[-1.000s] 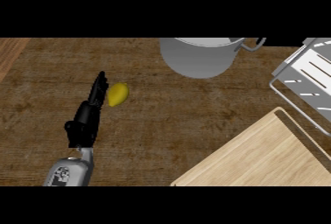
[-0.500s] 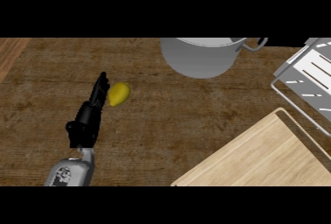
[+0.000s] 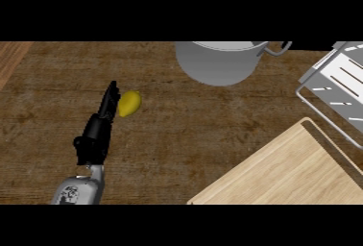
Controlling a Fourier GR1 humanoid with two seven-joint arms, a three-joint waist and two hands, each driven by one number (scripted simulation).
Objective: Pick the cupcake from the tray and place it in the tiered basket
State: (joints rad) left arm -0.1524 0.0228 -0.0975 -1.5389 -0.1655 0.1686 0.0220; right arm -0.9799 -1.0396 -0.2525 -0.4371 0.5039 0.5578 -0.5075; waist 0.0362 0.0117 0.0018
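From above, the left hand [image 3: 96, 137] lies edge-on, fingers [image 3: 110, 98] straight and holding nothing, touching a small yellow lump [image 3: 128, 104] on the surface [image 3: 212, 125]. No cupcake shows; if that lump is it, I'd judge it light, soft, best pinched at the sides. The basket [image 3: 339, 79] sits far right.

Left hand [image 3: 99, 129]: enters from lower edge on grey forearm, seen edge-on, fingers [image 3: 111, 96] straight, extended up and slightly right, holding nothing. Right hand: not in view.
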